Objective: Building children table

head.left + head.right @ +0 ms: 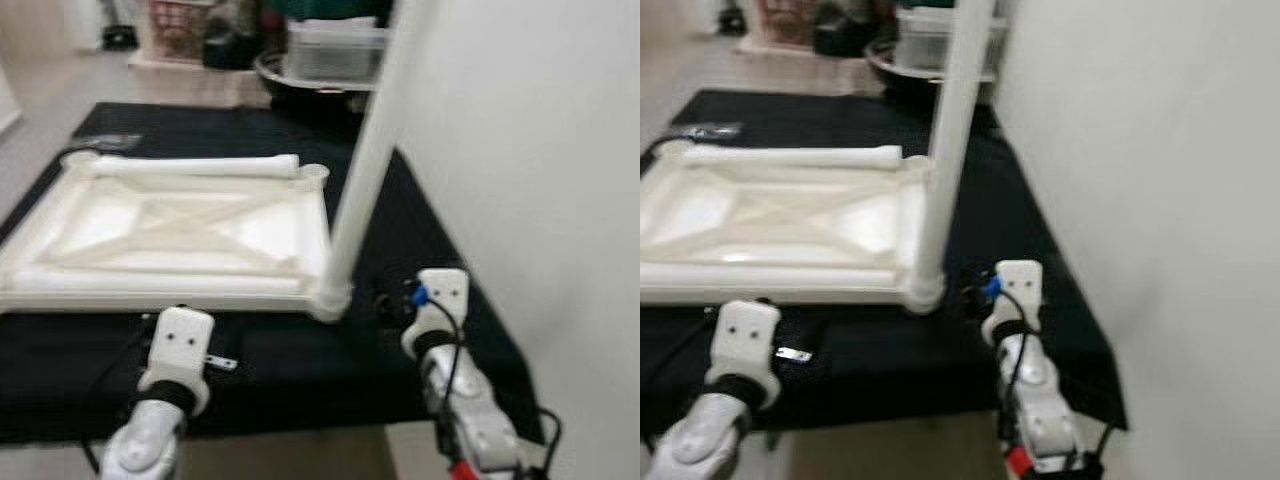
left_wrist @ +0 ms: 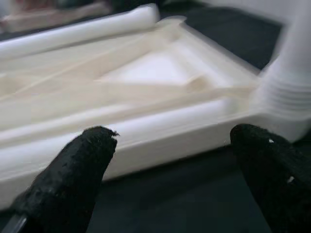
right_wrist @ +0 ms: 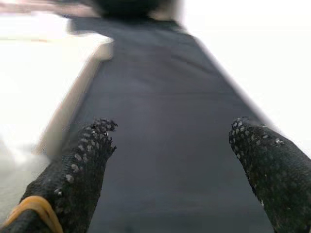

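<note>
The white tabletop point(image 1: 180, 235) lies upside down on a black mat point(image 1: 300, 370), one leg point(image 1: 370, 160) upright at its corner; beside that corner, left tool point(image 2: 170, 145) and right tool point(image 3: 170, 141) hover spread, empty.

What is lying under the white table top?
The white table top lies upside down on a black mat. Whatever the mat holds beneath the top is covered.

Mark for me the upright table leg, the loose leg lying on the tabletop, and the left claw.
upright leg point(image 1: 368, 160), left eye view, middle of the standing shaft.
loose leg point(image 1: 195, 167), left eye view, middle of the tube lying along the far edge.
left claw point(image 2: 170, 155), left wrist view, midway between the open black fingertips.
</note>
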Robot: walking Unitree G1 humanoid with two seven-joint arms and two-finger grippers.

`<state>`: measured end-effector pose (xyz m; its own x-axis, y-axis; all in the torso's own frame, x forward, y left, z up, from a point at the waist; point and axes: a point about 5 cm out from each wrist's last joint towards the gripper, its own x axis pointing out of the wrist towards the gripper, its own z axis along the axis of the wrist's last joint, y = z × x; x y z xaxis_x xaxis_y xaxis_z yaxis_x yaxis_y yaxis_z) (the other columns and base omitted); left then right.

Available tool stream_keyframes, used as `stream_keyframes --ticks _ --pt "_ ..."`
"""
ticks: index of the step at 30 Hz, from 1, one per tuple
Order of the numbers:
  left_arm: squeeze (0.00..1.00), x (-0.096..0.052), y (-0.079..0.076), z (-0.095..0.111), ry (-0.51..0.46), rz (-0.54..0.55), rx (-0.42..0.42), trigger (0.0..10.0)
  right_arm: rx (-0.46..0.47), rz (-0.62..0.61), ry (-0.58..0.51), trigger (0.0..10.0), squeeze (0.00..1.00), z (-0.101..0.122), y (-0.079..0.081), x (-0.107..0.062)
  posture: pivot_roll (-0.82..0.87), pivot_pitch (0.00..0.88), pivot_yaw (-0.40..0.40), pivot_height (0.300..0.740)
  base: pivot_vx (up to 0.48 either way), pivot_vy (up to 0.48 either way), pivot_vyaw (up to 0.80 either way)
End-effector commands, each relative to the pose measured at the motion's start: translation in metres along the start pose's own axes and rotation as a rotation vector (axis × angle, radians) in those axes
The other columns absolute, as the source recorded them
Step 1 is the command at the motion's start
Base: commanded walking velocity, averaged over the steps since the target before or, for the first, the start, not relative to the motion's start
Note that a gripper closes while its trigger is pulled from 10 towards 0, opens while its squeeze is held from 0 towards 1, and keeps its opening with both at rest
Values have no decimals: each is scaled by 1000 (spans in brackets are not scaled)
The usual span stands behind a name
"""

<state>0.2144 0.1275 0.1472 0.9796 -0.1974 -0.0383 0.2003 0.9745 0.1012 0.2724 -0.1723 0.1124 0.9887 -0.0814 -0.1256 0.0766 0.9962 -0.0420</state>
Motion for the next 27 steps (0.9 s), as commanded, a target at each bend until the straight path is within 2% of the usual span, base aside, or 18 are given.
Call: stream_keyframes --ticks 1,5,9,11,12,16,18,19,22,24,25,26,27 --pt "0 -4 2 -4 29 -1 7 10000 2 -4 -27 10000 0 8 4 2 118 50 -97 740 0 0 0" --pt "0 -5 2 -1 18 -6 -17 10000 2 -20 -29 10000 0 9 3 3 119 51 -97 740 0 0 0" --pt "0 -5 5 1 11 6 15 10000 -1 -17 -7 10000 0 6 1 5 124 53 -96 740 0 0 0" --pt "0 -4 4 0 15 -4 3 10000 4 6 -1 10000 0 6 -7 11 124 56 -95 740 0 0 0" --pt "0 -5 2 -2 27 -25 -14 10000 -1 44 12 10000 0 6 -15 18 122 56 -93 740 0 0 0" --pt "0 -6 0 -3 34 -36 -25 10000 -2 64 22 10000 0 6 -19 20 123 60 -92 740 0 0 0" --pt "0 -12 -8 -7 55 -99 -56 10000 -2 197 32 10000 0 16 -35 34 118 71 -92 740 0 0 0" --pt "0 -12 -8 -7 55 -99 -56 10000 -2 197 32 10000 0 16 -35 34 118 71 -92 740 0 0 0" --pt "0 -19 -23 -7 66 -209 -102 10000 -19 375 32 10000 0 41 -55 48 117 84 -92 740 0 0 0" --pt "0 -23 -29 -5 62 -261 -116 10000 -7 449 12 10000 0 55 -57 52 119 91 -94 740 0 0 0" --pt "0 -23 -29 -5 62 -261 -116 10000 -7 449 12 10000 0 55 -57 52 119 91 -94 740 0 0 0" --pt "0 -26 -32 -4 59 -299 -115 10000 23 512 -11 10000 1000 65 -56 55 121 98 -92 740 0 0 0" --pt "0 -28 -35 -3 58 -324 -112 10000 41 556 -27 10000 1000 71 -55 56 119 103 -90 740 0 0 0"
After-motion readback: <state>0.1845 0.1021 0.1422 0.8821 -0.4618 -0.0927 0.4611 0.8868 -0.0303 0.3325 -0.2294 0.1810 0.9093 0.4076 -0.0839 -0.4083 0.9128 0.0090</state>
